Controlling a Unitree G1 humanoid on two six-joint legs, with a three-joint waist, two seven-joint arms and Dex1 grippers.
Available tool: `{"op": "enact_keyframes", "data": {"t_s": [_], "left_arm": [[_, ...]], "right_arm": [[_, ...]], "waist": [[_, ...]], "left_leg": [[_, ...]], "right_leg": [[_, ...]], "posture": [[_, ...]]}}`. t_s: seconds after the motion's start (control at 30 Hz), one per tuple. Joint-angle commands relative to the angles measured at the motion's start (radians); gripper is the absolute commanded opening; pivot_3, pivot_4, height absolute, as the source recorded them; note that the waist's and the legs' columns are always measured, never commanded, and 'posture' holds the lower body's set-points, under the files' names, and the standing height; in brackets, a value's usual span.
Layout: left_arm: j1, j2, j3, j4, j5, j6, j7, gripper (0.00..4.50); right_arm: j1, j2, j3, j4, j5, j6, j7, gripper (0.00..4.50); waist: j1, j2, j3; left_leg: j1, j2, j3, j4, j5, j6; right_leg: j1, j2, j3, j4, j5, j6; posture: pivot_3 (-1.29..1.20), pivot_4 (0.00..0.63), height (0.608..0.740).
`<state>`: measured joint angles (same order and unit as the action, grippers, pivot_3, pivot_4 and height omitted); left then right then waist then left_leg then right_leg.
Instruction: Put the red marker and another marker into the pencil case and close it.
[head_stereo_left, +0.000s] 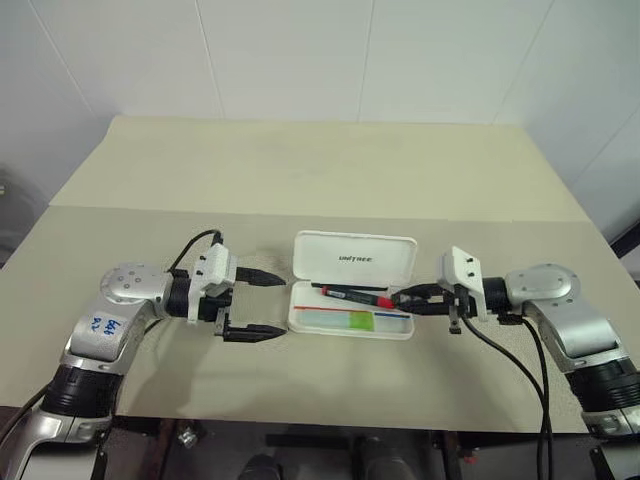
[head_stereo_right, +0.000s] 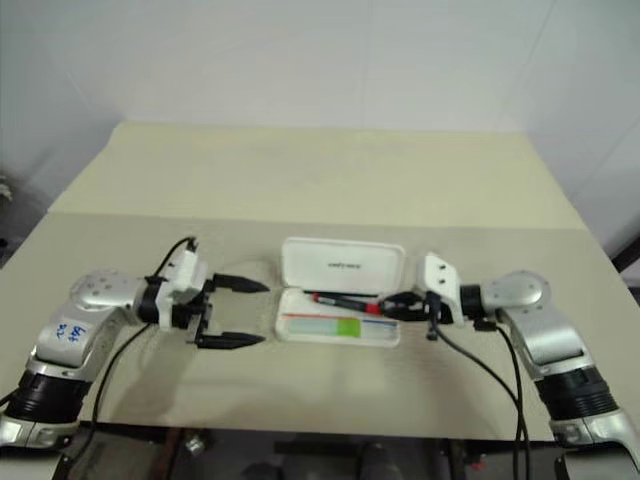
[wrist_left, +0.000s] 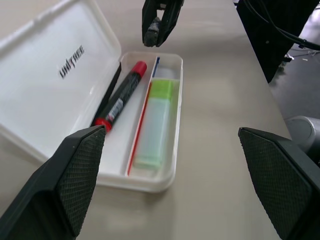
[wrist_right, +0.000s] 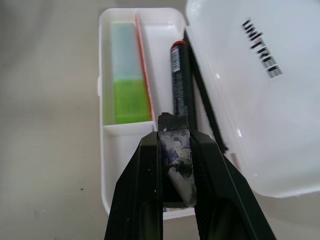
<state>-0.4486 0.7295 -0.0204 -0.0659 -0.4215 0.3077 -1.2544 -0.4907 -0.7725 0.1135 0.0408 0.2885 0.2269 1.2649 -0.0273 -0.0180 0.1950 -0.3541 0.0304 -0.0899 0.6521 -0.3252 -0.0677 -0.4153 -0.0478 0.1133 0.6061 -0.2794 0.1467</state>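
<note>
Hovering over the right end of the pencil case (head_stereo_left: 400, 330), your right gripper (head_stereo_left: 408, 297) is pressing its fingers together on something. Your left gripper (head_stereo_left: 262, 307) is spreading wide beside the case's left end. The red marker (head_stereo_left: 355, 294) and another marker (head_stereo_left: 350, 320) are lying inside, lid standing open.

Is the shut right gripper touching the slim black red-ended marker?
Cannot tell. In the right wrist view the right gripper overlaps the marker; neither contact nor gap shows.

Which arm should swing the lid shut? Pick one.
Left, probably. Its open tool sits clear beside the flat white plastic pencil case, both markers already inside. The right tool is shut, its tips over the case's end near the black-and-red marker.
</note>
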Motion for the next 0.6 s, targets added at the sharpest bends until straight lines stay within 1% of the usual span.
{"op": "enact_keyframes", "data": {"t_s": [0.03, 0.27, 0.6], "left_arm": [[0.013, 0.008, 0.020, -0.019, 0.005, -0.020, 0.017, 4.50], [0.022, 0.007, 0.013, -0.033, 0.000, -0.013, 0.033, 4.50], [0.021, 0.009, 0.010, -0.036, -0.003, -0.008, 0.032, 4.50]], "right_arm": [[-0.006, 0.007, 0.006, -0.015, 0.003, -0.008, 0.016, 0.40], [0.017, 0.018, 0.035, 0.000, -0.012, -0.013, 0.037, 0.40], [0.031, 0.064, 0.061, 0.020, -0.036, -0.024, 0.032, 0.40]], "waist": [[-0.001, 0.000, 0.000], [-0.003, 0.000, 0.000], [-0.003, 0.000, 0.000]], "left_leg": [[0.000, 0.000, 0.000, 0.000, 0.000, 0.000], [0.001, 0.000, 0.000, 0.000, 0.000, 0.000], [0.001, 0.000, 0.000, 0.000, 0.000, 0.000]], "right_leg": [[0.000, 0.000, 0.000, 0.000, 0.000, 0.000], [0.000, 0.000, 0.000, 0.001, 0.000, 0.000], [0.000, 0.000, 0.000, 0.001, 0.000, 0.000]], "posture": [[0.00, 0.150, 0.740], [0.00, 0.150, 0.740], [0.00, 0.150, 0.740]]}}
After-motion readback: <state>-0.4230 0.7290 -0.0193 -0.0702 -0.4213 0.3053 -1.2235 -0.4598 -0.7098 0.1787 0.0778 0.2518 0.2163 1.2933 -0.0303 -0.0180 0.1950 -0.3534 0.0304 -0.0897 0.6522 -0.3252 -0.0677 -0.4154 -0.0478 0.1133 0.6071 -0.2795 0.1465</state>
